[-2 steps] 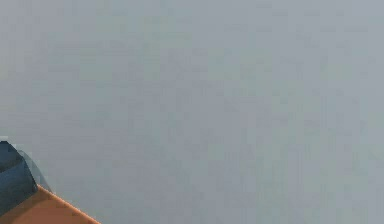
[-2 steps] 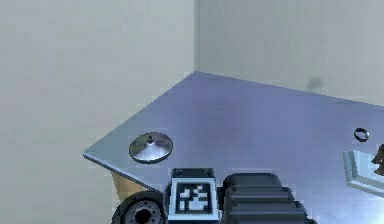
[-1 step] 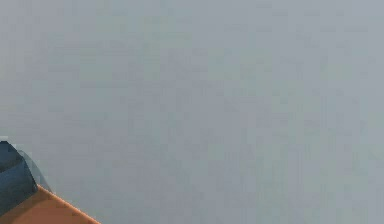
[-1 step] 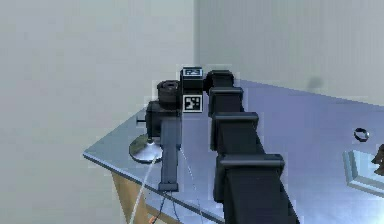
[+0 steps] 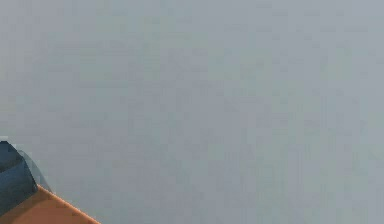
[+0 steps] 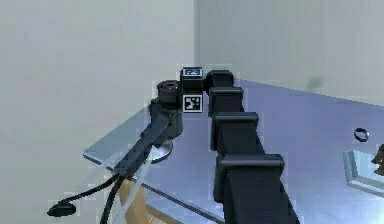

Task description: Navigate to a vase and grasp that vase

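In the arm side view my dark arm (image 6: 240,150) reaches out over a grey, glassy tabletop (image 6: 300,120). My gripper (image 6: 95,197) hangs from the two white marker squares and slants down to the left, past the table's near left corner. A small grey round thing (image 6: 162,151) lies on the tabletop right by the gripper's body. Its shape is too vague to name as a vase. I cannot tell whether the gripper holds anything.
A pale wall corner rises behind the table. Small items lie at the table's right: a tiny grey piece (image 6: 362,132) and a white flat frame (image 6: 362,170). Something orange-brown (image 6: 132,203) shows under the table edge. In the forward view, a grey wall stands close, with a dark and orange corner (image 5: 30,200) at the lower left.
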